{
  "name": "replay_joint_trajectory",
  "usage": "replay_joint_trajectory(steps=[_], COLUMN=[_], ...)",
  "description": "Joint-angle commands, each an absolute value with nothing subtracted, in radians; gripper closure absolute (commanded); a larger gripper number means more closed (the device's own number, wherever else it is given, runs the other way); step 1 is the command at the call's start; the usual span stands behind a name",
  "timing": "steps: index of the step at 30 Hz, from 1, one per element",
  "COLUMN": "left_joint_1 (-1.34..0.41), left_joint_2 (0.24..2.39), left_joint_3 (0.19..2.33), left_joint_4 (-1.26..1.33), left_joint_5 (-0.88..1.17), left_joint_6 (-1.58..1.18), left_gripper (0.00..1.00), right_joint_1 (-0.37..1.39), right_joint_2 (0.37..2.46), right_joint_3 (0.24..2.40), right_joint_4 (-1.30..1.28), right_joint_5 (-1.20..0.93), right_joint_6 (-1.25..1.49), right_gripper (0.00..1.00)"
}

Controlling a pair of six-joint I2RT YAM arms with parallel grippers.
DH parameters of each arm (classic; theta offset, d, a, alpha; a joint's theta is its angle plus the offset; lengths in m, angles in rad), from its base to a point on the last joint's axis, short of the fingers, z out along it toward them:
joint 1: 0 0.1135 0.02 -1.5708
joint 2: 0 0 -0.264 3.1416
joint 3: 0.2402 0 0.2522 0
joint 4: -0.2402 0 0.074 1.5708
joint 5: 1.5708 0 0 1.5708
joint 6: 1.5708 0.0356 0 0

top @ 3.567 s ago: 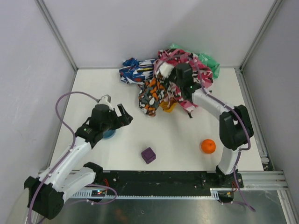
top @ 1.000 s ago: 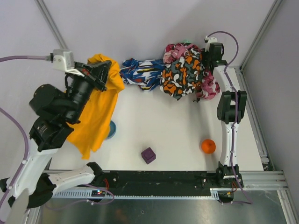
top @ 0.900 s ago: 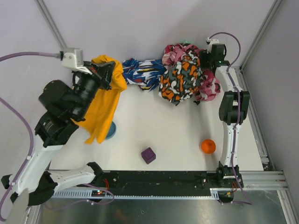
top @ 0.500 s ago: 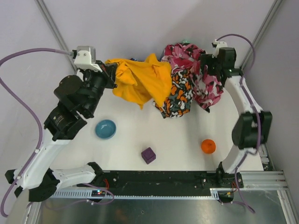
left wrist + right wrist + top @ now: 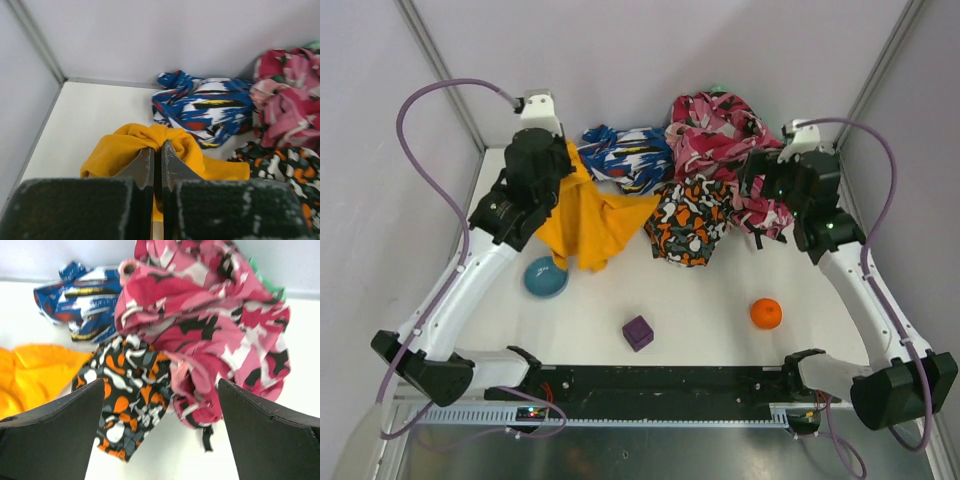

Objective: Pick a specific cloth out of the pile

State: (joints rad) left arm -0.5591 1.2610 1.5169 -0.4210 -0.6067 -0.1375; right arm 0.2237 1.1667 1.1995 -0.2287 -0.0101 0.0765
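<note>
The left gripper (image 5: 159,150), pinched shut on the mustard cloth (image 5: 590,225), has lowered it onto the table (image 5: 720,300), upper left, just beside the pile (image 5: 715,160). The right gripper (image 5: 161,384) gapes empty. The pick looks nearly done.

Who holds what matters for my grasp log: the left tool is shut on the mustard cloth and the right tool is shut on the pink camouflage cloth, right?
Not quite. The left tool is shut on the mustard cloth, but the right tool is open and holds nothing; the right wrist view shows it spread wide, facing the pink camouflage cloth.
</note>
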Motion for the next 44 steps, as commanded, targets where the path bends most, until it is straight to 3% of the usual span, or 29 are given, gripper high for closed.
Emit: replay_joint_trajectory(steps=[1,14,15,17,18,19,21,35,44], left_joint_1=[-0.456,-0.37,-0.37,-0.37,-0.37,-0.37,-0.37,-0.37,-0.37], left_joint_2=[1.307,1.673,1.687,1.695,1.684,1.663,1.591,0.647,0.529], left_joint_3=[1.508,1.491,1.478,1.445,1.428,1.409,1.365,0.722,0.661], left_joint_4=[-0.35,-0.345,-0.345,-0.345,-0.347,-0.349,-0.35,-0.418,-0.487], left_joint_5=[-0.512,-0.2,-0.175,-0.134,-0.125,-0.124,-0.144,-0.244,-0.191], left_joint_6=[-0.179,-0.307,-0.323,-0.348,-0.358,-0.367,-0.392,-0.665,-0.703], left_gripper=[0.99,0.98,0.91,0.55,0.3,0.15,0.04,0.0,0.0], right_joint_1=[0.304,0.347,0.345,0.334,0.325,0.315,0.293,0.27,0.288], right_joint_2=[1.102,0.97,0.955,0.928,0.914,0.895,0.858,0.605,0.498], right_joint_3=[1.098,0.862,0.846,0.822,0.814,0.808,0.798,0.666,0.637], right_joint_4=[-0.219,-0.206,-0.208,-0.225,-0.236,-0.253,-0.28,-0.417,-0.42], right_joint_5=[0.116,0.241,0.252,0.275,0.289,0.302,0.319,0.45,0.453], right_joint_6=[0.132,0.257,0.282,0.327,0.348,0.373,0.413,0.533,0.553], right_gripper=[0.0,0.01,0.01,0.01,0.01,0.01,0.01,0.01,0.01])
